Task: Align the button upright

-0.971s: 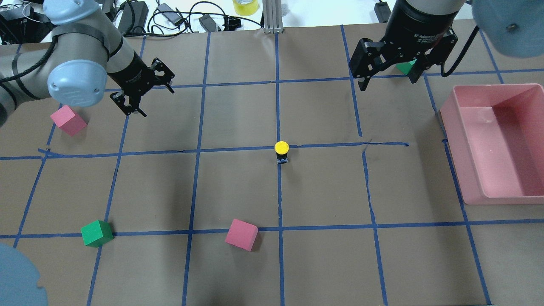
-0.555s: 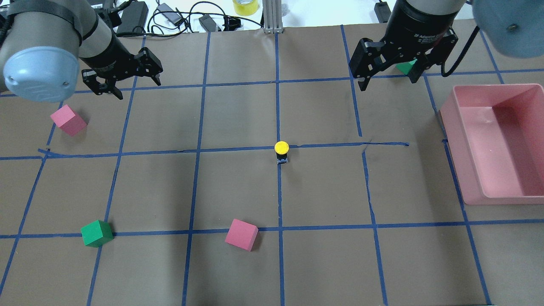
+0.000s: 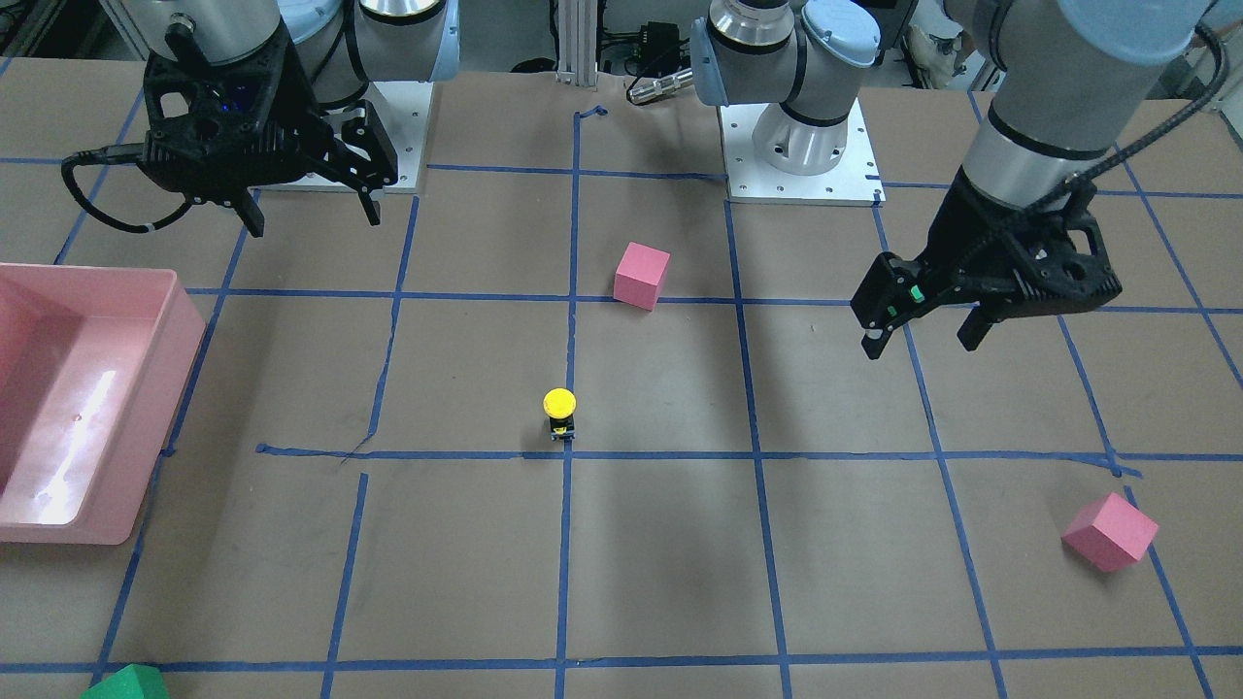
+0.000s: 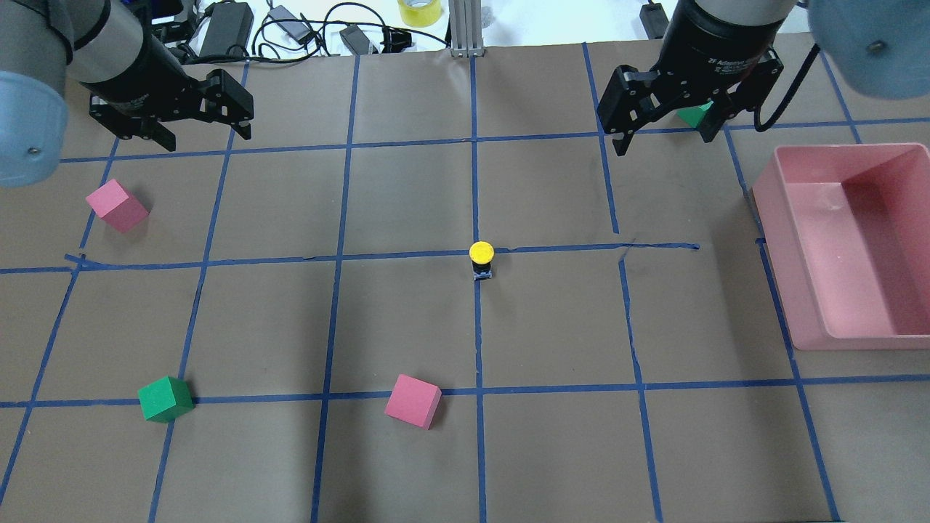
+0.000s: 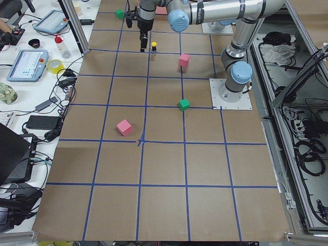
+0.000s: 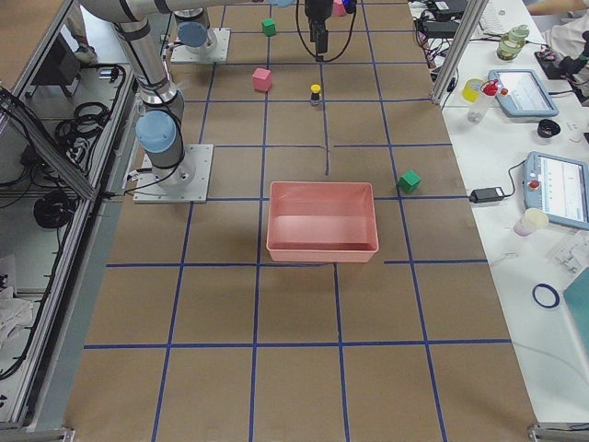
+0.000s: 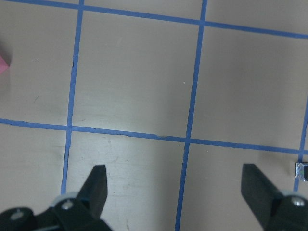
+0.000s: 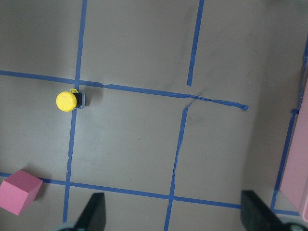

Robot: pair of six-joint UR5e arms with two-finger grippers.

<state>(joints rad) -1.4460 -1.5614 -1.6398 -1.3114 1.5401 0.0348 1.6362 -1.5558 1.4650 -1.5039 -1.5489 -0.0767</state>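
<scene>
Button [image 4: 481, 257] is sitting mid-frame on the tabletop [image 4: 407, 196] at a tape crossing. Its long axis is looking vertical, yellow cap up. Your right claw [image 4: 665, 142], upper right, is the nearer one, and the button is lying down-left of it. Both claws are gaping wide, gripping nothing. Left claw [image 4: 208, 139] is retreating further upper left than a second ago; button isn't shifting.

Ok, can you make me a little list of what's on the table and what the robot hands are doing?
button: standing up, yellow cap on top, nothing touching it
left gripper: open, empty, away from the button
right gripper: open, empty, away from the button
pink cubes: two, lying loose
green cubes: two
pink box: on the robot's right side
</scene>
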